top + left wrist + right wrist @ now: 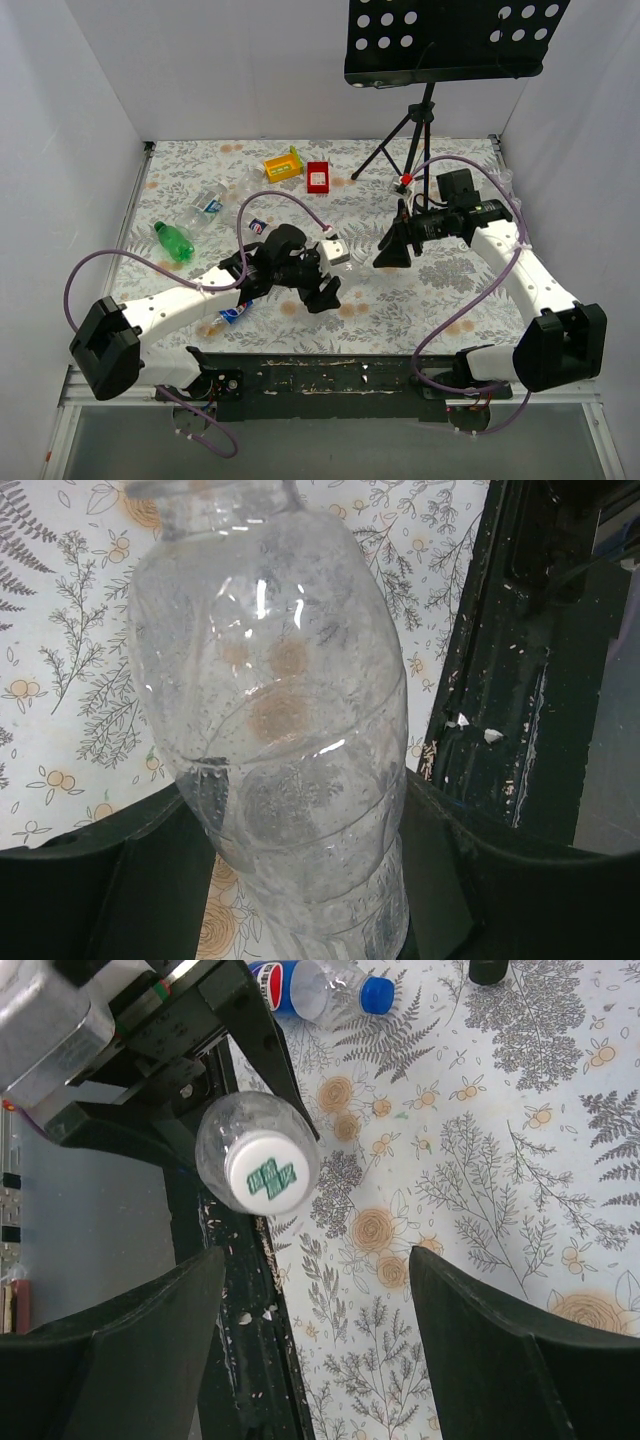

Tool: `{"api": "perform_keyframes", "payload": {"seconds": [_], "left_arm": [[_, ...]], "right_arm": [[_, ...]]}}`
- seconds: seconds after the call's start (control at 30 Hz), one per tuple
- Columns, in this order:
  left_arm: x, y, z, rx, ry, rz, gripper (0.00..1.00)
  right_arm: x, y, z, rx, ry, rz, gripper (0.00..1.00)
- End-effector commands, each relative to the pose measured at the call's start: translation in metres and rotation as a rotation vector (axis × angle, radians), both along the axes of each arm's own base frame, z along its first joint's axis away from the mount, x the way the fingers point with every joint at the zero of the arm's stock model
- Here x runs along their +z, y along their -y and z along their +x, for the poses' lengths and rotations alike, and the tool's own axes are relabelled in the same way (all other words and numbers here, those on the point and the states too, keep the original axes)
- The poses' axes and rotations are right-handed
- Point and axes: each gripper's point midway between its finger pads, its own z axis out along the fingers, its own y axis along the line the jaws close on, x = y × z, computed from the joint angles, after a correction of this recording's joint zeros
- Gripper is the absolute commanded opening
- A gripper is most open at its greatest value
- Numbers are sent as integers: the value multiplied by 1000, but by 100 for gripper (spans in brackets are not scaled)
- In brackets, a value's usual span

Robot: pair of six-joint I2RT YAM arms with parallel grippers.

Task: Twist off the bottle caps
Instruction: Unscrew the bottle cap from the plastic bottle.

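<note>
My left gripper (300, 880) is shut on the body of a clear plastic bottle (270, 700), which fills the left wrist view; its neck runs off the top edge. In the right wrist view the same bottle points its white cap with a green zigzag mark at the camera. My right gripper (315, 1300) is open, its fingers (500, 1350) apart and short of the cap, with nothing between them. In the top view the left gripper (318, 280) and right gripper (392, 245) face each other mid-table.
A blue-labelled bottle (310, 985) with a blue cap (377, 994) lies near the left arm. A green bottle (175, 240) and clear bottles (210, 200) lie at the left. Yellow tray (283, 165), red tray (318, 177) and a tripod stand (412, 125) are at the back.
</note>
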Motion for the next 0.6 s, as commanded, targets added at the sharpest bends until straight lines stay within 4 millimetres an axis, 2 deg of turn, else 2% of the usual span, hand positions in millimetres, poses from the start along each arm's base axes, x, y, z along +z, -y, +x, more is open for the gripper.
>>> {"api": "perform_keyframes", "payload": {"seconds": [0.0,0.37,0.5,0.57], "left_arm": [[16,12,-2,-67,21,-33,18],[10,18,-5,-115,12,1,17],[8,19,-5,-120,13,12,17],[10,19,-5,-121,20,11,17]], "right_arm": [[8,-13,7,22,10,2,81],[17,-27,2,77,-56,52,77],[19,-28,0,85,-71,68,71],[18,-29,-1,88,-78,67,65]]}}
